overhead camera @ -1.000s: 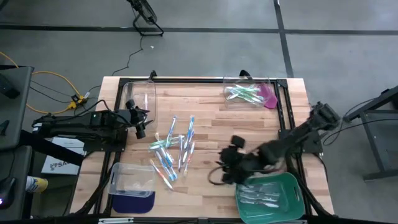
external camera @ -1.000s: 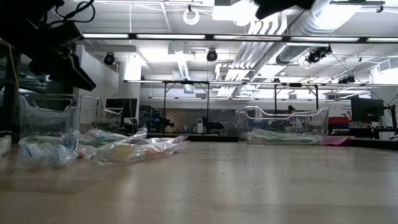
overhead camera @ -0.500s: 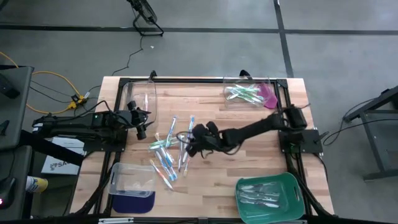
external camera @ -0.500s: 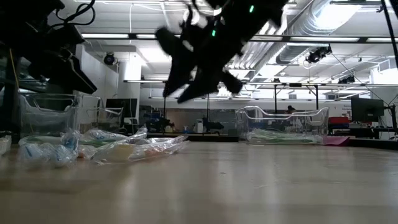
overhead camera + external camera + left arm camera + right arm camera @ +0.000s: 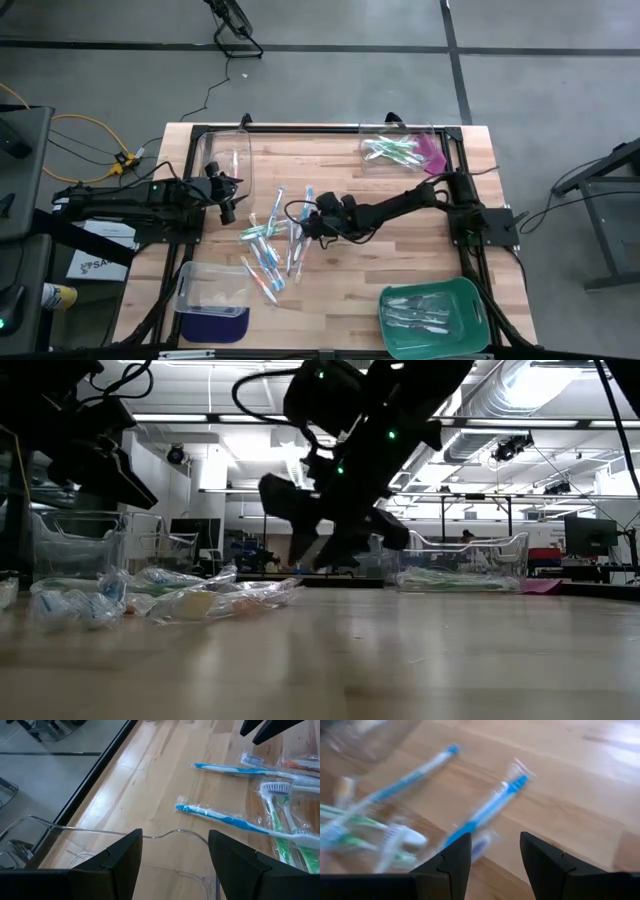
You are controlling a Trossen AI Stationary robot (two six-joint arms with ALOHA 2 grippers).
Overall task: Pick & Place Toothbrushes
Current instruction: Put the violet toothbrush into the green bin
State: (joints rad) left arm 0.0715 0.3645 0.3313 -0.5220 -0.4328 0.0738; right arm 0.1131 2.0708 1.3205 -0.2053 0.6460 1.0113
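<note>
Wrapped toothbrushes (image 5: 272, 243) in blue, green and orange lie in a loose pile on the wooden table, left of centre. My right gripper (image 5: 298, 222) hangs low at the pile's right edge, open. In the right wrist view a blue toothbrush (image 5: 485, 812) lies flat on the wood just ahead of its fingers (image 5: 495, 840), untouched. The low view shows the gripper (image 5: 330, 545) just above the table. My left gripper (image 5: 225, 203) waits open at the table's left side, over a clear bin's rim (image 5: 165, 836), with blue toothbrushes (image 5: 225, 817) beyond.
A clear bin (image 5: 402, 150) at the far right holds green toothbrushes beside a pink piece. A green tray (image 5: 478, 312) at the near right holds pale ones. Clear bins stand at the far left (image 5: 232, 152) and near left (image 5: 212, 288). Bare wood lies between pile and tray.
My right gripper has swung from beside the green tray toward the table's left and far side, come down low at the pile's right edge, and rolled its wrist on the way. The toothbrushes have stayed where they lay.
</note>
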